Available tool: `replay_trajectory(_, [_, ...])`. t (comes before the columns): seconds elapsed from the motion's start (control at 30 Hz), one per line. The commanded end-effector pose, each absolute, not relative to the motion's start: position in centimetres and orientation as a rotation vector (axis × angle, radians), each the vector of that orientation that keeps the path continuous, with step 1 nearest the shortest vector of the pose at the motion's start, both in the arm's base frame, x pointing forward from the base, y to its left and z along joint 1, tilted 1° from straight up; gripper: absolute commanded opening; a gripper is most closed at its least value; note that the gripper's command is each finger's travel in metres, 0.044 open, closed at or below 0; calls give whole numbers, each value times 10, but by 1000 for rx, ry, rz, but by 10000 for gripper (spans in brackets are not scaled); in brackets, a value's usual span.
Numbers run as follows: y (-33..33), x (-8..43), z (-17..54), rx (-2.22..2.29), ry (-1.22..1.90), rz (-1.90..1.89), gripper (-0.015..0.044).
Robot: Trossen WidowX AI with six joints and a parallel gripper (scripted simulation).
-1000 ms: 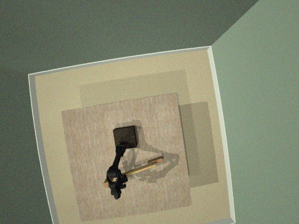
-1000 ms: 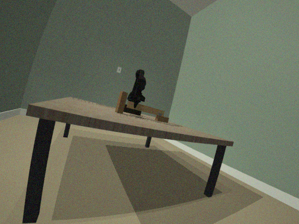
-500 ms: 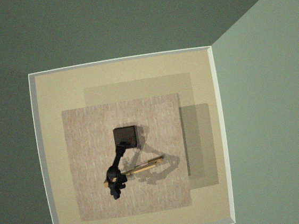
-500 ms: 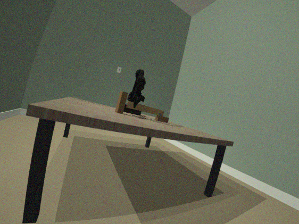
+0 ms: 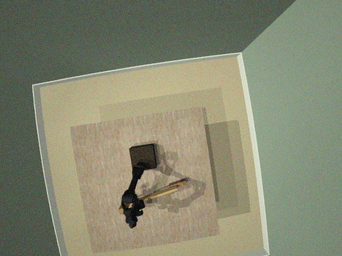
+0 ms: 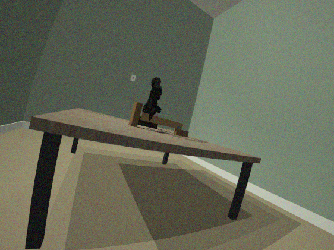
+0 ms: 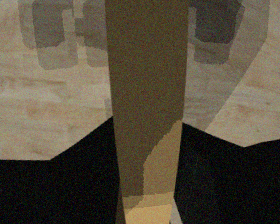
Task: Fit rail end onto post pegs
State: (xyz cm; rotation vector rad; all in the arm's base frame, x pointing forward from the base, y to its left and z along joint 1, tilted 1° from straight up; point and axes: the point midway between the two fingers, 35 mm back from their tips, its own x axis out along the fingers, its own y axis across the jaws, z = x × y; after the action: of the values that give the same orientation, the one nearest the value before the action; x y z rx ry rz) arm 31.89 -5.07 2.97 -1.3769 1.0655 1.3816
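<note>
Wrist view is mostly filled by the rail (image 7: 146, 85), seen lengthwise up the frame middle, its top cut off by the frame edge. The claw is clamped on the rail, fingers narrow; the fingers themselves are lost in the black mass at the bottom corners, so no finger edge can be made out. A brighter lit patch is seen on the rail low in frame; the rest is in shade. Blocky arm shadows are thrown on the worktop (image 7: 38, 110) either side of the rail.

Top view: the claw (image 5: 131, 205) is seen from above as a dark blob, jaws hidden under the wrist body. The rail (image 5: 161, 191) is seen running away from the claw to the right and slightly up-frame. Its gripped end is covered by the claw. A small tan patch just left of the claw is taken for the post (image 5: 121, 210); pegs and holes are hidden, so contact cannot be judged here. The far end sits among shadows, bracket detail too small to resolve.

Exterior view: the post (image 6: 135, 114) is seen standing upright just left of the claw (image 6: 151, 115). The rail (image 6: 161, 121) is seen extending from below the claw toward the footboard block (image 6: 181, 132) on the right, roughly parallel to the worktop (image 6: 89, 125). The rail-to-post joint is masked by the claw.
</note>
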Motion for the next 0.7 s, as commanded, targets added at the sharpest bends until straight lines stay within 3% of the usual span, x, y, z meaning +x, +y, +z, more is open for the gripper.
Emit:
replay_trajectory(0.0, [-53, 321, 32, -1383, 1062, 1376, 0])
replay_trajectory(0.67, [-59, 323, 31, -1383, 1062, 1375, 0])
